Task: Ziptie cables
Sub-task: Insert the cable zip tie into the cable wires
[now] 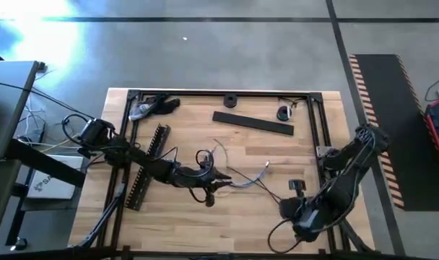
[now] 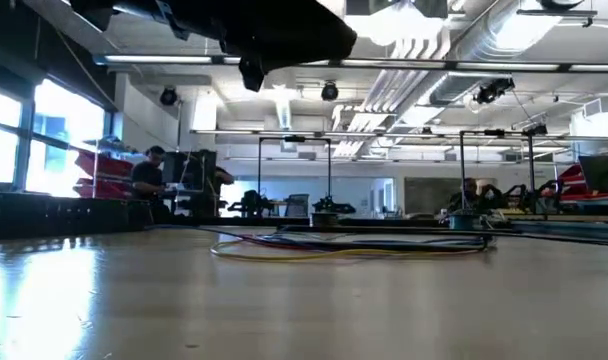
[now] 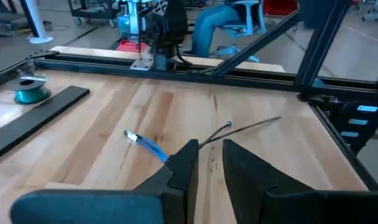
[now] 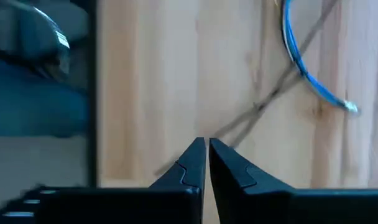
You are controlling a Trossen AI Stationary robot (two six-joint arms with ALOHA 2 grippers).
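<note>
The cables are thin loose strands, blue, grey and dark, lying on the wooden table near its middle; the low view shows them flat on the top. My left gripper is at their left end, open by a narrow gap. A dark strand runs into that gap, and a blue strand with a white tip passes behind one finger. My right gripper is near the front right with its fingers nearly shut. A grey strand and a blue one lie beyond them. My left gripper has the dark strand's end running in between its fingertips, which come slanting down from the table's left. I cannot tell whether they touch it. The strand lies slack on the table. My right gripper touches nothing that shows.
Black slotted strips lie at the left and a flat black bar at the back. A black roll, a teal spool and a small black part are also there. A black frame rail borders the table.
</note>
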